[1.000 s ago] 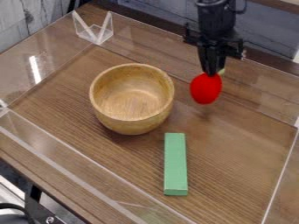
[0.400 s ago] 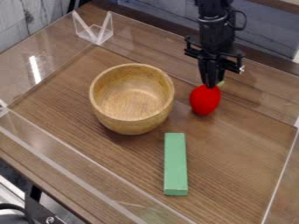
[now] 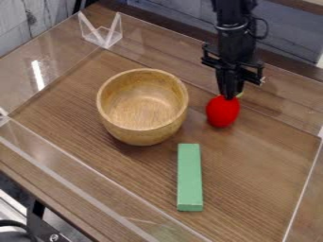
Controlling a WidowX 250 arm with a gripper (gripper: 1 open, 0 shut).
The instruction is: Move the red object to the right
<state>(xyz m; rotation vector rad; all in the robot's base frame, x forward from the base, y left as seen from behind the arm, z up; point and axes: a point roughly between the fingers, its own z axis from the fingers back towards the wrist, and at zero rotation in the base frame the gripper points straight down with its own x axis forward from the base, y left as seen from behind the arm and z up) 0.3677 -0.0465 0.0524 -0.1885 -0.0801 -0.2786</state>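
The wooden bowl (image 3: 143, 106) sat upright and empty near the middle of the desk (image 3: 271, 165), and everything else is placed from it. The red object (image 3: 224, 111), a small rounded toy, lay just to the right of the bowl, close to its rim but apart from it, and appeared to rest on the wood. The dark gripper (image 3: 229, 92) came down from the top edge of the view, right of the bowl and pointing almost straight down, its tip meeting the top of the red object. Its jaws were pressed close together on that top, pinching the red object; the small green cap could be made out just right of the tip.

In front of the bowl, slightly to its right and nearer the camera, a flat green block (image 3: 190, 176) lay lengthwise on the desk, well apart from the bowl and from the red object. Behind the bowl and to its left, in the far corner, stood a small clear plastic piece (image 3: 101, 31) with angled sides. Low transparent walls (image 3: 307, 184) enclosed the desk area around the bowl on all sides.
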